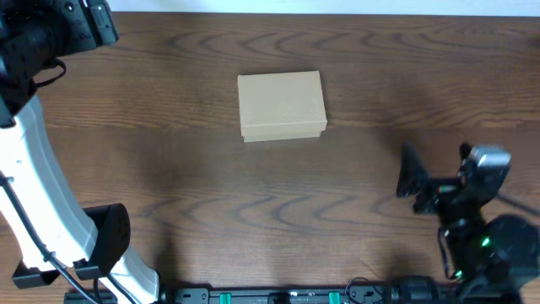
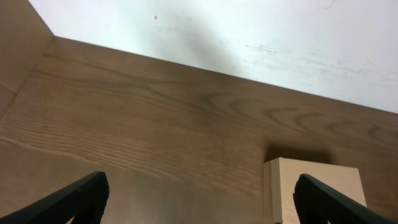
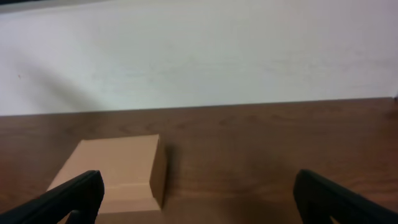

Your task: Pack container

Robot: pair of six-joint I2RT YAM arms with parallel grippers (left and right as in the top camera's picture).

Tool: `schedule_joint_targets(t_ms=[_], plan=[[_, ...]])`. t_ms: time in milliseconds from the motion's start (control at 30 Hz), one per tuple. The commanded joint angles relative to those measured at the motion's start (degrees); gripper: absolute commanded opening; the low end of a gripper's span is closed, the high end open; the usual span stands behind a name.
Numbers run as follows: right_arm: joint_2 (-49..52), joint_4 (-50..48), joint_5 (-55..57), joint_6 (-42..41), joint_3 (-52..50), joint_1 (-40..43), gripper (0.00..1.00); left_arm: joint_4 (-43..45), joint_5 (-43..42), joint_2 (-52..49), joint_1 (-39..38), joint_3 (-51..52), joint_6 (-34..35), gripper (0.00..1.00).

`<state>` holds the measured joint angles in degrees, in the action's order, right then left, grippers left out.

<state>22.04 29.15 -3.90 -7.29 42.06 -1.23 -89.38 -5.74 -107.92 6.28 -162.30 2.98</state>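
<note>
— Container (image 1: 282, 105) first: where did it sit?
— On the wooden table (image 1: 169, 177), toward the far middle, with its lid apparently shut flat and nothing touching it.
— And the right gripper (image 3: 196, 202)?
— It was well apart from the container, near the front right of the table. Its wrist camera showed two dark fingers (image 3: 68, 196) spread wide at the bottom corners. Bare tabletop and part of the container showed between them, and the container lay ahead and to the left.
— The left gripper (image 2: 199, 205)?
— It was also spread wide and held nothing. Its camera caught a corner of the container low on the right, partly behind one finger. From overhead the left arm (image 1: 38, 160) stood at the far left, a long way from the container, and its fingers were hard to make out there.
</note>
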Motion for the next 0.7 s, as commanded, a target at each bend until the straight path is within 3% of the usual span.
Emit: schedule_joint_targets(t_ms=[0, 200, 667], plan=[[-7.6, -2.4, 0.7, -0.9, -8.1, 0.1, 0.99, 0.0, 0.4, 0.0, 0.2, -0.6, -0.2, 0.96], [-22.1, -6.6, 0.7, -2.1, -19.6, 0.2, 0.99, 0.0, 0.4, 0.0, 0.2, -0.6, -0.2, 0.96], [-21.7, -15.1, 0.7, -3.4, -30.3, 0.5, 0.99, 0.0, 0.4, 0.0, 0.2, -0.6, -0.2, 0.96]])
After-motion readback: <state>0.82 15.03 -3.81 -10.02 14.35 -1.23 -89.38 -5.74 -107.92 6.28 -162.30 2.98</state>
